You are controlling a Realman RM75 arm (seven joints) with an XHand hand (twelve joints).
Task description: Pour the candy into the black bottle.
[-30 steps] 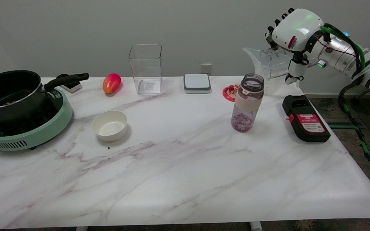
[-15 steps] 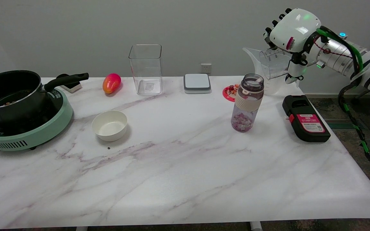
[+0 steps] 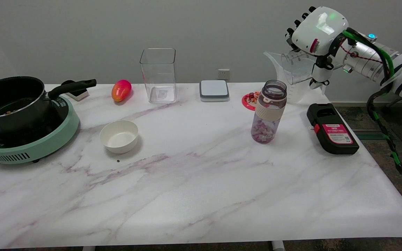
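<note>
While gripped, measuring cup (image 3: 297,69) rose slightly.

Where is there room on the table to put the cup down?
Biggest bare patch: the whole near half of the table, in front of the white bowl and bottle. Also free between those two. Crowded: far edge, and between bottle and black box.

White robot hand (image 3: 318,29), black fingertips, green cable, silver wrist.
</note>
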